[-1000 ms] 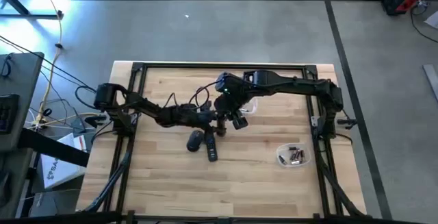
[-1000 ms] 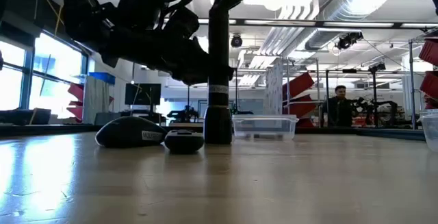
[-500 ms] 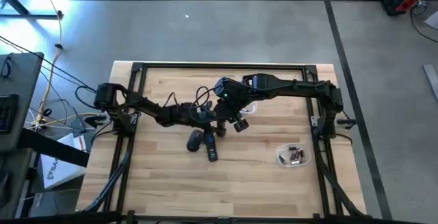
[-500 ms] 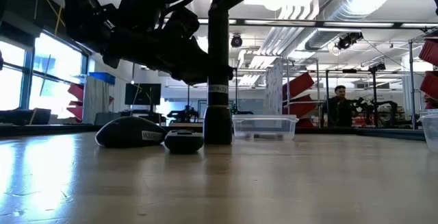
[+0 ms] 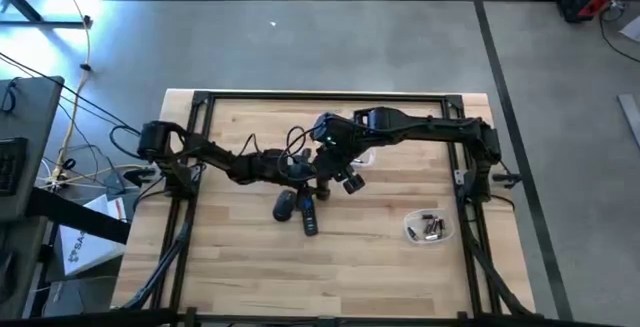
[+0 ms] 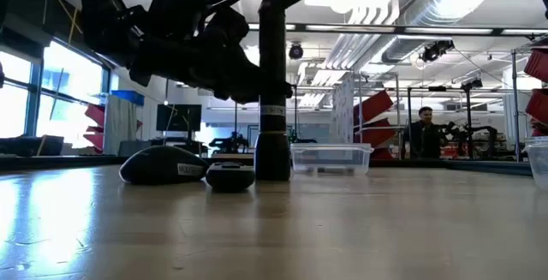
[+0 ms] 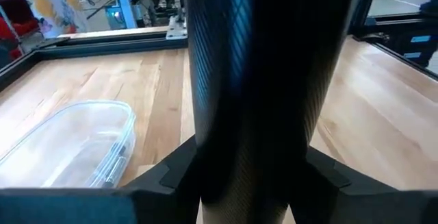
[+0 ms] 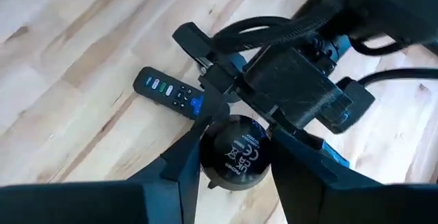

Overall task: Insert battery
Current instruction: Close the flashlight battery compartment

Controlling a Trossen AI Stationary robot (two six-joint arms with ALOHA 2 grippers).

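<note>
A black cylinder (image 6: 272, 100) stands upright on the table's middle, its wider foot (image 6: 272, 158) on the wood. My left gripper (image 7: 252, 183) is shut on its shaft, reaching in from the left (image 6: 244, 70). My right gripper (image 8: 236, 176) comes down from above and is shut on its round top end; in the high view it (image 5: 325, 172) hides the cylinder. Loose batteries lie in a small clear dish (image 5: 430, 229) toward the right near side. My left gripper pinches the middle of the cylinder's shaft (image 7: 263, 101) between its two fingers, level, from the table's left, lying across it. The cylinder stands upright with its foot on the table. My right gripper holds the cylinder's round top end (image 8: 236, 148) between its two fingers (image 8: 188, 162), coming from above and pointing down.
A dark computer mouse (image 5: 285, 205) and a black remote (image 5: 309, 219) lie just in front of the cylinder. A clear plastic box (image 5: 364, 157) stands behind the cylinder. Bare wood stretches along the near edge.
</note>
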